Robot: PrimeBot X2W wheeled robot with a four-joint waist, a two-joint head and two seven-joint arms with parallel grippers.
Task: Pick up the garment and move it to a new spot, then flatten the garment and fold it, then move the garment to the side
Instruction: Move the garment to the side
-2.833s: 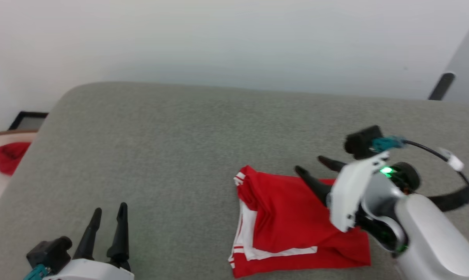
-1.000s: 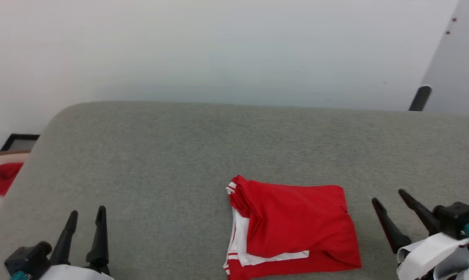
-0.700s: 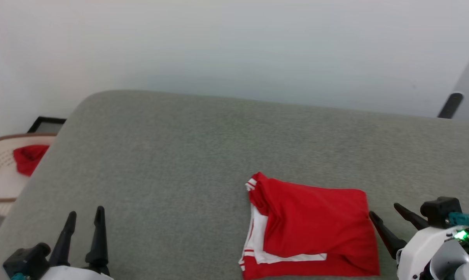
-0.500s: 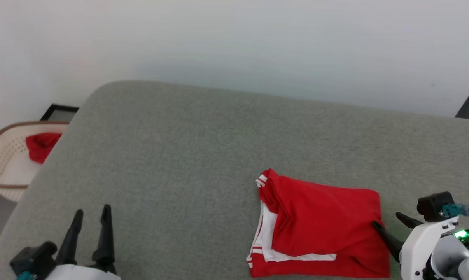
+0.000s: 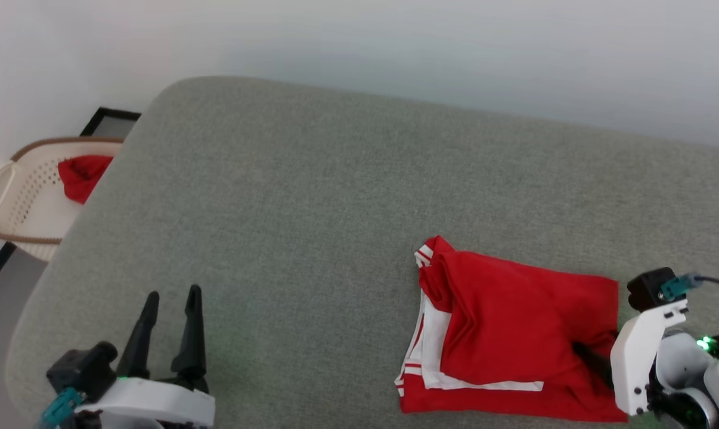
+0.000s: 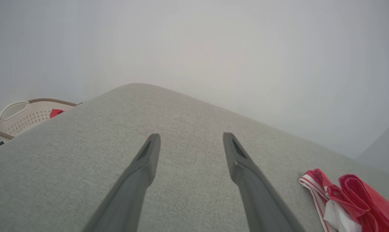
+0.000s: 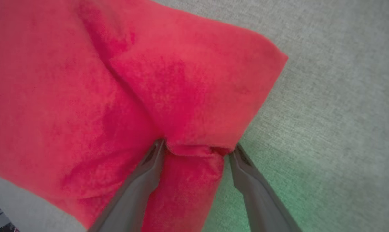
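1. The garment lies folded into a compact rectangle on the right part of the grey padded surface. A white sleeve and striped trim show along its left edge. Judging from how it lies, you can count the pickup, the flattening and the folding as done.
2. Your right gripper sits at the garment's right edge. Its jaws are spread wide, with a ridge of red cloth between them, and they have not closed on it, so nothing is held yet.
3. Your left gripper hovers over bare surface, well apart from the garment, with its jaws wide and empty.
4. What looks left is the final move to the side. You would need to close on that edge and shift the bundle without spilling the fold.
5. The basket beyond the left end holds a small red cloth, which is not part of your job.
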